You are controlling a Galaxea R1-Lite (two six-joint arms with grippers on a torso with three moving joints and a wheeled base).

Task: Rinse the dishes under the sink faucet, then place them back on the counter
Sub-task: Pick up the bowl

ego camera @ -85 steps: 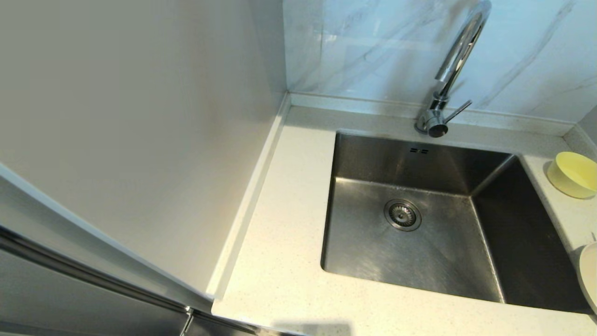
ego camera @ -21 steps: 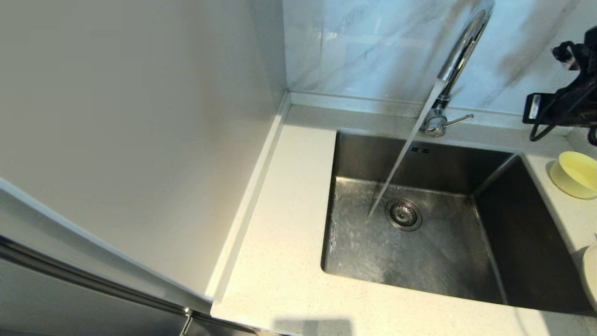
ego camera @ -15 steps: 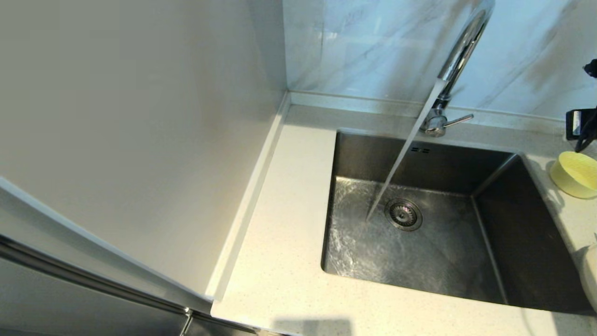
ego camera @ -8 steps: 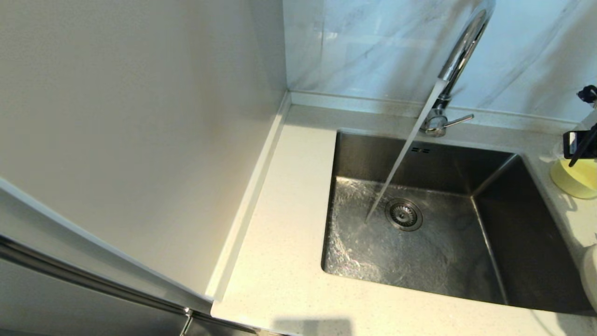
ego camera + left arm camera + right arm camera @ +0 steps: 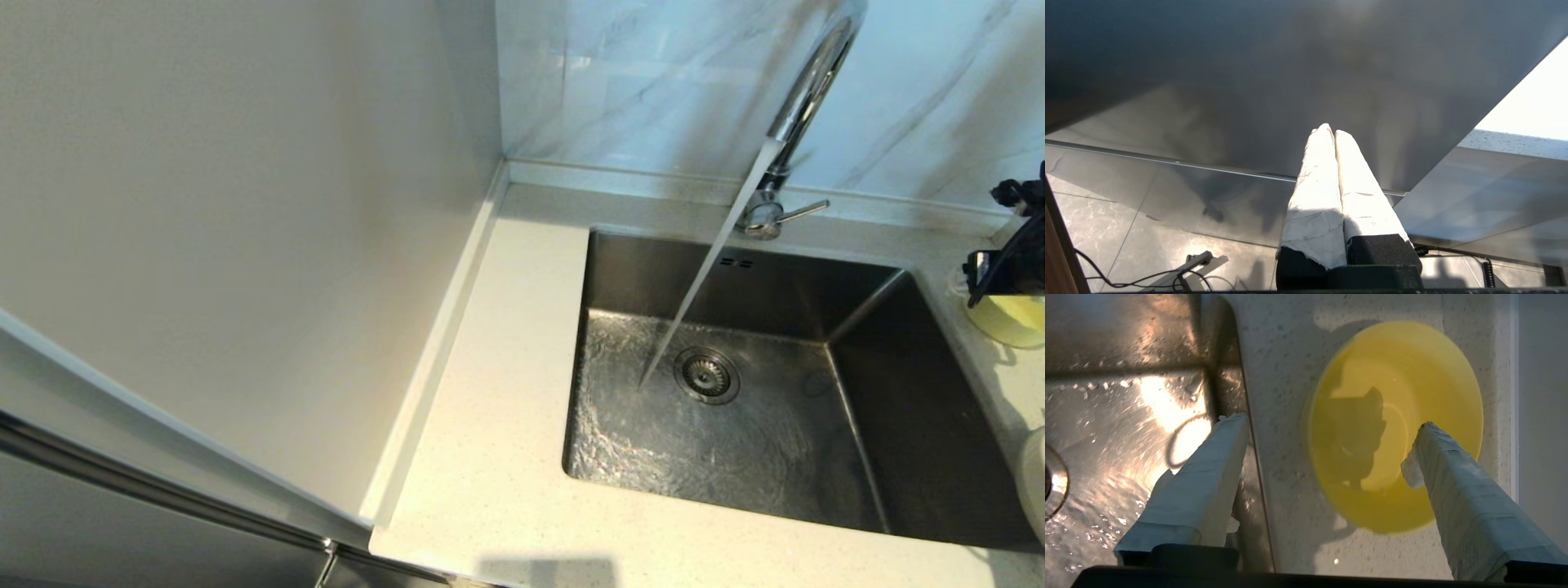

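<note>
The small pale-yellow round bowl sits upright on the off-white speckled stone desk, just to the right of the square brushed stainless-steel sink and close to the low raised back edge. The right claw hangs right over it with its two white-wrapped fingers spread wide: one finger is over the bowl's hollow near the far rim, the other is over the sink's edge, and the bowl's near rim lies between them. Nothing is gripped, and I cannot tell whether a finger touches the bowl. In the head view only the dark body of that arm shows at the right edge, covering the top of the bowl.

Nearer on the same side, the rim of the larger off-white round plate just peeks in at the right edge.

Water runs in a straight stream from the tall chrome gooseneck faucet into the basin, landing just left of the round metal drain strainer and rippling over the sink floor.

The left claw is parked off to the side, well apart from the sink, its padded fingers pressed together on nothing.
</note>
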